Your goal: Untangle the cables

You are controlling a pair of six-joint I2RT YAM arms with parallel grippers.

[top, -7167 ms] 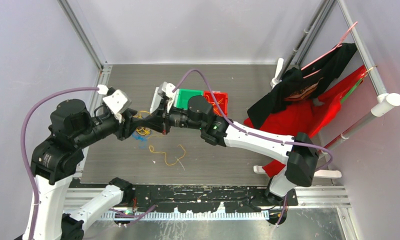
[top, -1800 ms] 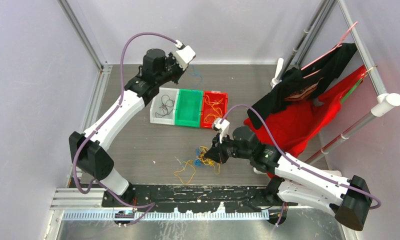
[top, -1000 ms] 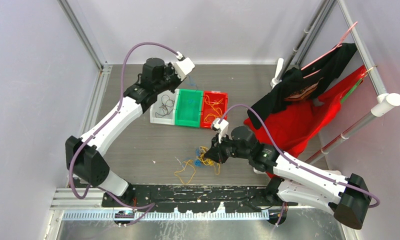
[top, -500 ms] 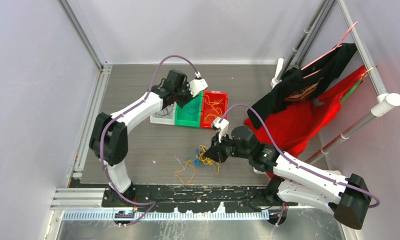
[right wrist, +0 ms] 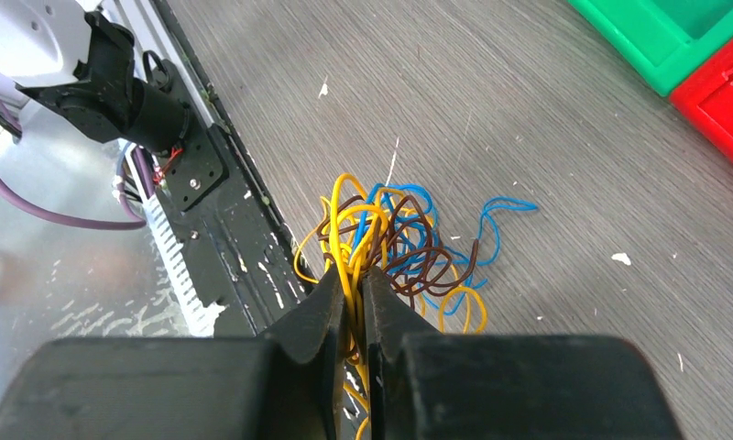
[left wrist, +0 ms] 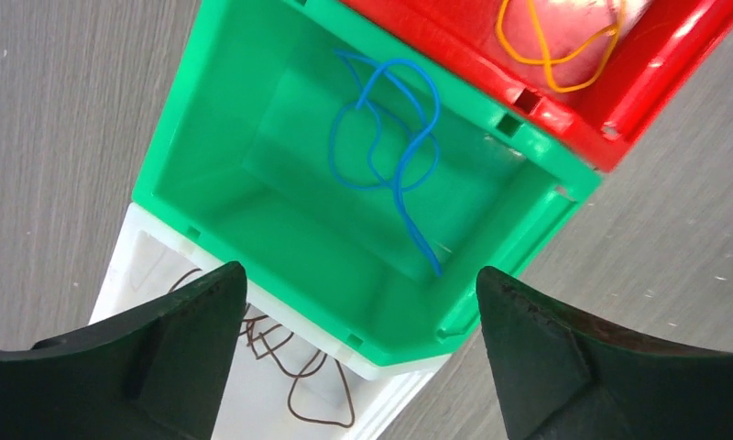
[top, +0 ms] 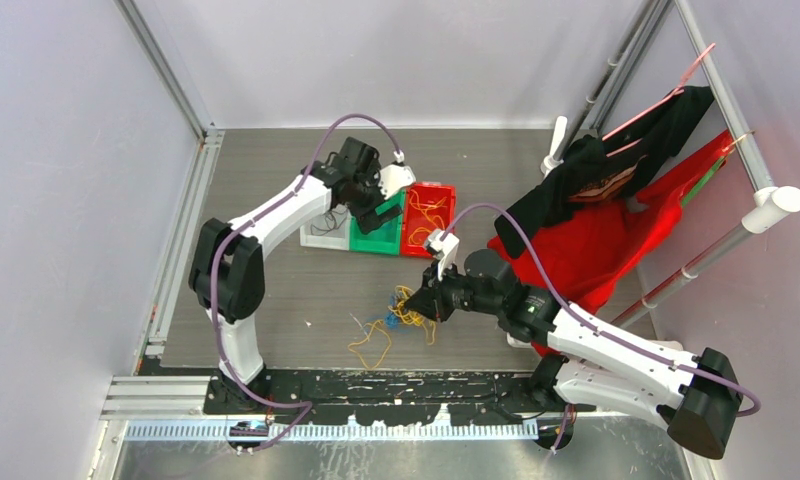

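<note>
A tangle of yellow, blue and brown cables (right wrist: 395, 243) hangs from my right gripper near the front, seen from above as a cable clump (top: 404, 312). My right gripper (right wrist: 355, 280) is shut on several yellow strands of it. My left gripper (left wrist: 358, 293) is open and empty, hanging above the green bin (left wrist: 253, 101), where one loose blue cable (left wrist: 390, 151) lies. Brown cable (left wrist: 294, 367) rests in the white bin (top: 321, 218), orange cable (left wrist: 555, 55) in the red bin (top: 441, 195). A yellow loop trails from the tangle near the front edge.
The three bins stand side by side at mid-table. Red and black garments (top: 616, 210) hang on a rack at the right. A black base rail (top: 396, 395) runs along the near edge. Metal frame posts (top: 166, 70) rise at the back corners.
My left gripper has swung over the green bin, lowered and opened, and the blue cable it carried now lies in that bin. The right gripper has kept its hold on the tangle.
</note>
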